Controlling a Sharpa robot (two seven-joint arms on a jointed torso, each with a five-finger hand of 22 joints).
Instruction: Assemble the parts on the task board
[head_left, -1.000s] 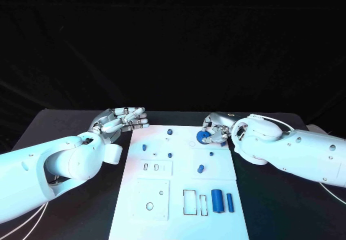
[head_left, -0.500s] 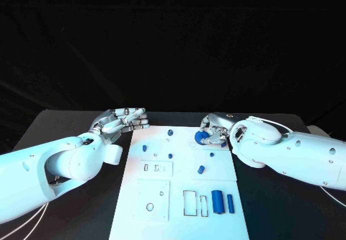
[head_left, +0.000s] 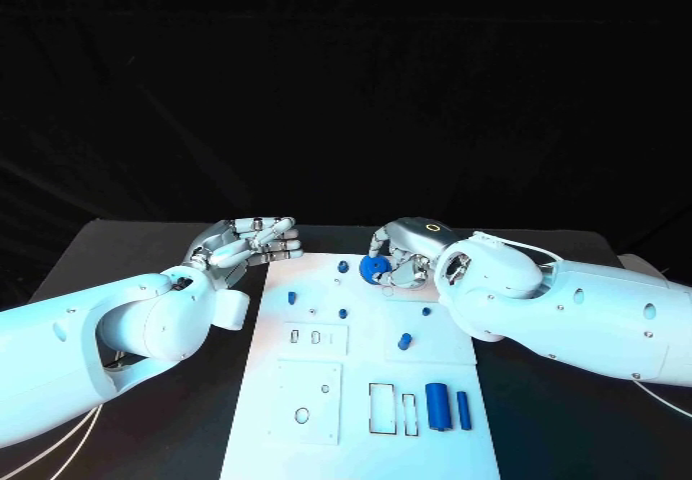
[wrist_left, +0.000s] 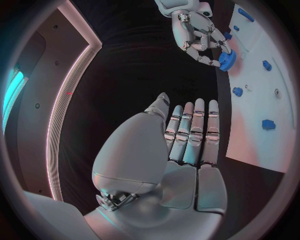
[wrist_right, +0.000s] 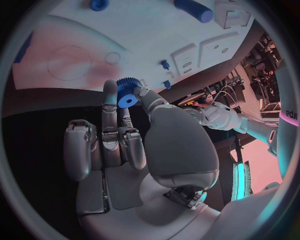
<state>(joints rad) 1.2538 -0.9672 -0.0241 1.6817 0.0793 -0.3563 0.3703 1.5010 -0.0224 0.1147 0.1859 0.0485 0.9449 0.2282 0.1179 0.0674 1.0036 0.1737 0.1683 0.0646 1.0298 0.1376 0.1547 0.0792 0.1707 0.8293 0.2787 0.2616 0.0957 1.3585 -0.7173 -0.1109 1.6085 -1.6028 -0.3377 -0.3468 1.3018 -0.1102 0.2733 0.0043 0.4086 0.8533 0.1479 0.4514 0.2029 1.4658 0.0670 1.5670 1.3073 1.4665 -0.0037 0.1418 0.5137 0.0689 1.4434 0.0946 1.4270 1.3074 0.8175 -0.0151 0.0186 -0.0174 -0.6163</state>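
Head view: my right hand (head_left: 400, 262) sits over the far end of the task board (head_left: 361, 400), thumb and a finger pinched on a small blue gear (head_left: 375, 267) — its other fingers curl beside it. The gear hangs at about one o'clock from the board's middle, just beside a small blue peg (head_left: 342, 265) standing at twelve. My left hand (head_left: 253, 242) hovers at the board's ten-o'clock corner over the black bench (head_left: 130, 255), holding nothing. At five o'clock on the board lie a blue cylinder (head_left: 436, 405) and a thinner blue bar (head_left: 463, 409).

Left wrist view: the left hand's (wrist_left: 184, 145) fingers lie straight and side by side, palm bare. Beyond them I see the right hand (wrist_left: 201, 37) carrying the gear (wrist_left: 226, 58) at the board's edge.

Right wrist view: the toothed gear (wrist_right: 127, 93) is clamped at the fingertips (wrist_right: 110, 90), bore visible, with the white board (wrist_right: 144, 35) beyond it.

I judge the step as carrying the gear to its seat — not yet placed. Next I would line the bore over its post, lower squarely, and release only once it sits flat. Which post is meant I cannot tell.
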